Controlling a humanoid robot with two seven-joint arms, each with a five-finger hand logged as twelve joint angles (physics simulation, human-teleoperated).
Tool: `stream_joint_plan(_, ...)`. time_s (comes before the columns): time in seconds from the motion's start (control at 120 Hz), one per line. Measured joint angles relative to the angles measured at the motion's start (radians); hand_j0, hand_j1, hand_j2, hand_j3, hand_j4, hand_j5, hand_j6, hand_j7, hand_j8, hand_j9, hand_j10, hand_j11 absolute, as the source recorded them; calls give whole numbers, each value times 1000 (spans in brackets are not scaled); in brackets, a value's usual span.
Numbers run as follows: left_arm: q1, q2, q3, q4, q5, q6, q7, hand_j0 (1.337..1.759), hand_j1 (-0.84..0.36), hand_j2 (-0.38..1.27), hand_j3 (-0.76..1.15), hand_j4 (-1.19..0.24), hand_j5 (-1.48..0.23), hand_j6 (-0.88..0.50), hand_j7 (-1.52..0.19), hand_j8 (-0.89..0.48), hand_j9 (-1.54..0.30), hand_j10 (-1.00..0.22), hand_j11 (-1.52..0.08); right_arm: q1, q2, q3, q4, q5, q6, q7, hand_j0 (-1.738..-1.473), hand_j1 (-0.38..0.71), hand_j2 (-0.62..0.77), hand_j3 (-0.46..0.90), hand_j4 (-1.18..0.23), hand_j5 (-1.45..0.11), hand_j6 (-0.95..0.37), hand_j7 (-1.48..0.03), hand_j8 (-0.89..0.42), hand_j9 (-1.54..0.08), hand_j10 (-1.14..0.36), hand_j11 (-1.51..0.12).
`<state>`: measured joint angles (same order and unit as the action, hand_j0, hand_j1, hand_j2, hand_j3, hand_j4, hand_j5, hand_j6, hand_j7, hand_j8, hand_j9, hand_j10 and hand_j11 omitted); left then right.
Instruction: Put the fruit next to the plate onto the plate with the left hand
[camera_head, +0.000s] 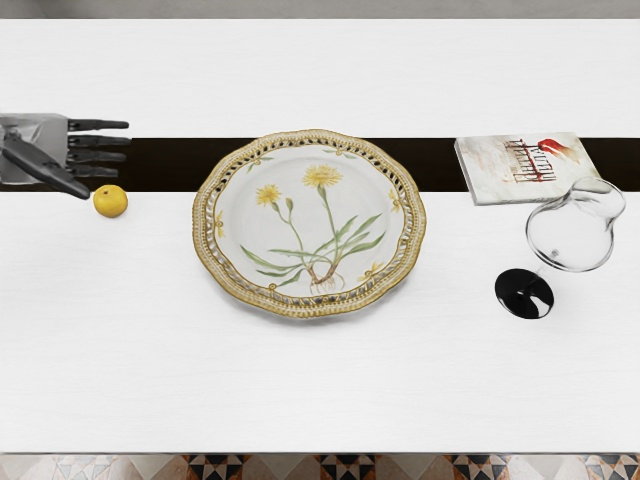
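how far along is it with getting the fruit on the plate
Nothing done yet: the yellow fruit sits on the table left of the plate. In hand: the left robot hand is close by the fruit, fingers open, no grasp. Left: grasp it, carry it, set it on the plate.

You get bright, flat, even light. Table (320, 380) around the plate (380, 195) reads near-white, grain washed out. Plate rim sharp. Right of plate, glass (575, 225) carries soft grey reflections. Behind plate, dark band (160, 165) reads pure black.
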<state>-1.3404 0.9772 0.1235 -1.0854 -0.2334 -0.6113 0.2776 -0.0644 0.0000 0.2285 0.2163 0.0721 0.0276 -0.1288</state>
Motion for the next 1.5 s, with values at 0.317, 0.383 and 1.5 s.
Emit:
stream_joint_plan(0.317, -48, 0, -1, -13, 27, 0, 5, 1658, 349, 0, 0, 1, 0, 1, 0, 1, 0, 1, 0, 0, 0, -1, 0, -1, 3, 1, -1658, -317, -5, 0, -26, -34, -26, -34, -26, -34, -26, -34)
stream_joint_plan(0.383, -63, -1, -2, -11, 77, 0, 7, 1658, 349, 0, 0, 1, 0, 1, 0, 1, 0, 1, 0, 0, 0, -1, 0, -1, 3, 1, -1658, -317, -5, 0, -26, -34, -26, -34, -26, -34, -26, -34)
stream_joint_plan(1.5, 127, -187, -172, 57, 1119, 141, -404, 1658, 349, 1, 0, -4, -1, -5, 0, -5, 0, -3, 0, 0, 0, 0, 0, 0, 3, 0, -1658, -317, -5, 0, -27, -35, -27, -35, -27, -35, -27, -35)
